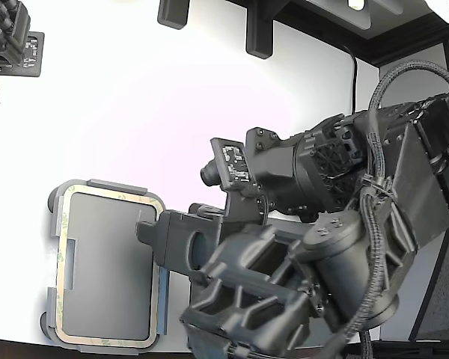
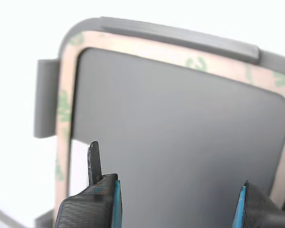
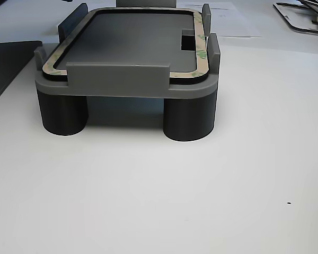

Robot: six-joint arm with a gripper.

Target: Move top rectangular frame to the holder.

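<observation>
Frame (image 1: 60,247) is lying flat in holder (image 1: 108,186), inside its edge tabs, on white table (image 1: 135,97). Gripper (image 2: 178,209) is hovering w/ jaws spread wide over holder's grey centre, touching neither frame nor holder.

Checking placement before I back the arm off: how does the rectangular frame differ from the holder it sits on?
The rectangular frame is tan with green specks; the holder is plain grey. The frame is a thin flat ring with an open centre; the holder is a thick plate with raised edge tabs, standing on round feet. The frame lies inside the tabs, and the holder's rim reaches beyond it. Both have rounded corners and lie level. The gripper is open, apart from both.
</observation>
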